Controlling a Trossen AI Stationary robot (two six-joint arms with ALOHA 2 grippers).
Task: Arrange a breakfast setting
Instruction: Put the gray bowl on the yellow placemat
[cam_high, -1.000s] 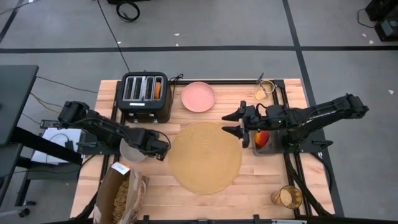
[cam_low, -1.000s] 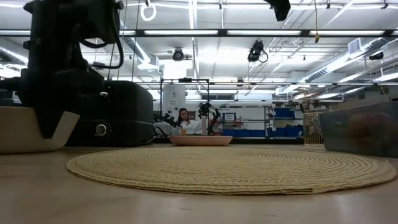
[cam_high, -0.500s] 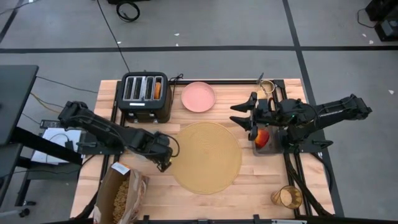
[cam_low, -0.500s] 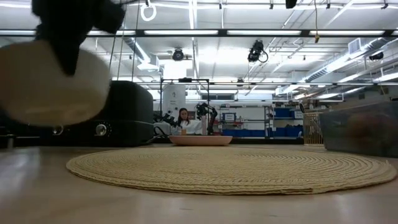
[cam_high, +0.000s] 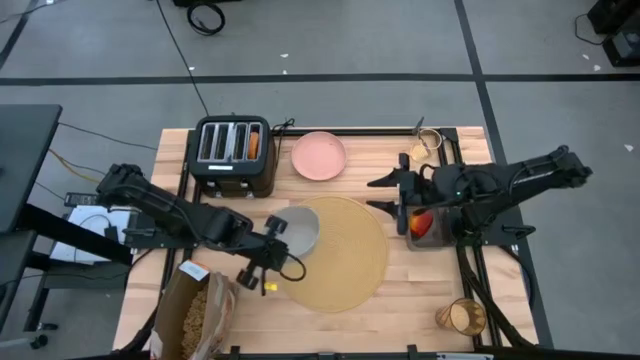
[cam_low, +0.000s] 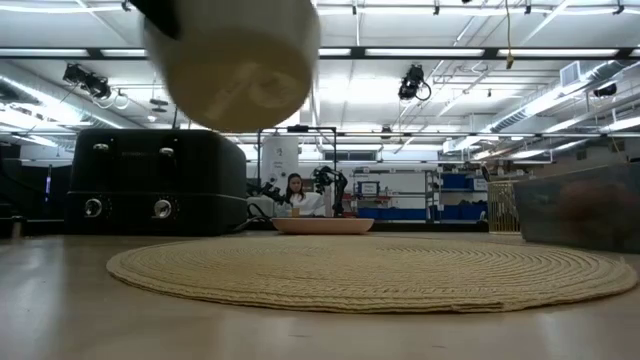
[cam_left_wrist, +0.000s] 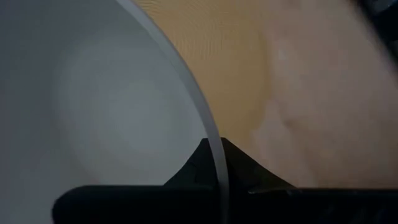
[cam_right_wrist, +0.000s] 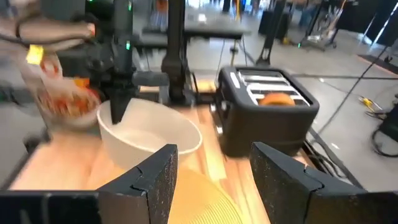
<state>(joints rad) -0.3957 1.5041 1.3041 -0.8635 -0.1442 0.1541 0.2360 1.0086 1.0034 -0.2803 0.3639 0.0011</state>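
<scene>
Left gripper (cam_high: 283, 233) clenching bowl (cam_high: 303, 229) rim, hovering over placemat (cam_high: 340, 262) at nine o'clock; right gripper (cam_high: 385, 194) gaping at three.

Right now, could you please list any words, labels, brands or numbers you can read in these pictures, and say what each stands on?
None can be read.
Brown paper bag, white label: print too small.
Black four-slot toaster: no legible brand or markings.
Background room signs, low view: too blurred.

Both arms are dark, slender and jointed, with black cables looped along their links. The left gripper (cam_high: 272, 240) carries a small yellow mark on its underside, towards the placemat (cam_high: 345, 265). The right gripper (cam_right_wrist: 211, 177) has two broad black fingers with a rough, grainy surface.
</scene>
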